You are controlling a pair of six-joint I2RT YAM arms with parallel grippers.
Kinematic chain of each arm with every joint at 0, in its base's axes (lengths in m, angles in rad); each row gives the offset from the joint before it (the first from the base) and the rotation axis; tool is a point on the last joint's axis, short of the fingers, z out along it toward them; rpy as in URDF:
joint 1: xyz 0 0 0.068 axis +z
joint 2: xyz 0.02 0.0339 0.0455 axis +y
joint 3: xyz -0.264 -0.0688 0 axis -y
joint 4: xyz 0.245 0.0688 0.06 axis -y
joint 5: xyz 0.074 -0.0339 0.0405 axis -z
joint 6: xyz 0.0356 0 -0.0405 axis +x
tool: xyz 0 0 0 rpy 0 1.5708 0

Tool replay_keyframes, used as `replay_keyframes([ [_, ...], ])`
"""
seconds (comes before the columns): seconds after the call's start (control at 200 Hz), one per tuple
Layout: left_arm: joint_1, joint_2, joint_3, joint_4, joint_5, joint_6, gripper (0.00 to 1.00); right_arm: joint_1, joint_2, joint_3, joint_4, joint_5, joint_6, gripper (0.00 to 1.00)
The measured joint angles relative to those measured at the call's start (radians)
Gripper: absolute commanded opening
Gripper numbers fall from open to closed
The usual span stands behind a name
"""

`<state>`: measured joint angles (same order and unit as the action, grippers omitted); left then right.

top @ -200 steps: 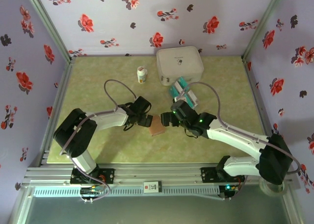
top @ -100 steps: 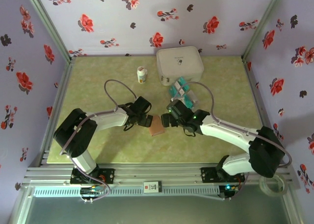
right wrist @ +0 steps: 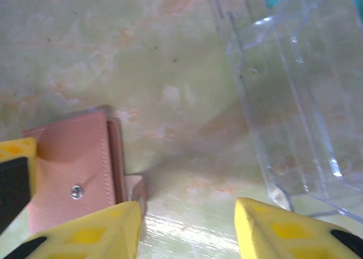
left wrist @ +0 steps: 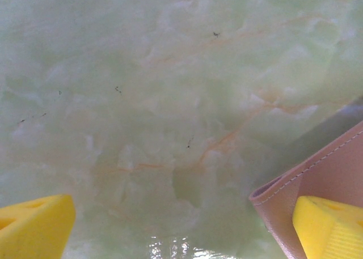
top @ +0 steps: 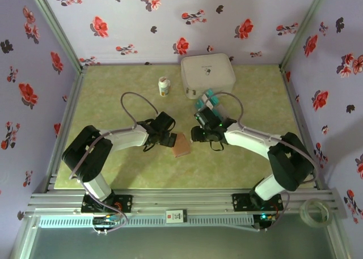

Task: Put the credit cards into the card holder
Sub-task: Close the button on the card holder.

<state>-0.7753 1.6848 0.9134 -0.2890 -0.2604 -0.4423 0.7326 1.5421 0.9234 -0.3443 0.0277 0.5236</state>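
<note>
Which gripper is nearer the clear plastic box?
Right. The right gripper sits just beside the clear plastic box; the left gripper is farther, across the brown leather wallet.

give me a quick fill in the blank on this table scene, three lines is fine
1. In the top view the bottle stands to the ____ of the white case.
2. The card holder lies flat on the ____.
3. The left hand stands wide ____.
Missing words: left; table; open

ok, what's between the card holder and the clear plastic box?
Nothing: bare green tabletop separates the card holder from the clear plastic box, seen in the right wrist view.
</note>
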Motion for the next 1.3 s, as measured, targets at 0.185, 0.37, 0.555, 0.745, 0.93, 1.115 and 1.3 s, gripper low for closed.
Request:
replay_keyframes([
  [0.185,0.0,0.0,0.0,0.001,-0.001,0.0,1.0,0.0,0.039,0.029,0.013,-0.04,-0.001,0.39],
  [0.37,-0.002,0.0,-0.006,0.01,-0.002,0.0,1.0,0.0,0.075,0.035,0.022,-0.063,-0.001,0.32],
  [0.555,-0.004,0.0,-0.009,0.018,-0.003,0.0,1.0,0.0,0.085,0.035,0.026,-0.078,-0.001,0.26],
  [0.745,-0.004,0.0,-0.01,0.019,-0.003,0.0,1.0,0.0,0.085,0.035,0.033,-0.081,-0.001,0.2],
  [0.93,-0.004,0.0,-0.01,0.02,-0.003,0.0,1.0,0.0,0.085,0.035,0.033,-0.083,-0.001,0.15],
  [1.115,-0.004,0.0,-0.01,0.021,-0.002,0.0,1.0,0.0,0.085,0.035,0.034,-0.089,-0.002,0.04],
  [1.3,-0.004,0.0,-0.011,0.023,-0.003,0.0,1.0,0.0,0.084,0.035,0.04,-0.105,0.0,0.0],
])
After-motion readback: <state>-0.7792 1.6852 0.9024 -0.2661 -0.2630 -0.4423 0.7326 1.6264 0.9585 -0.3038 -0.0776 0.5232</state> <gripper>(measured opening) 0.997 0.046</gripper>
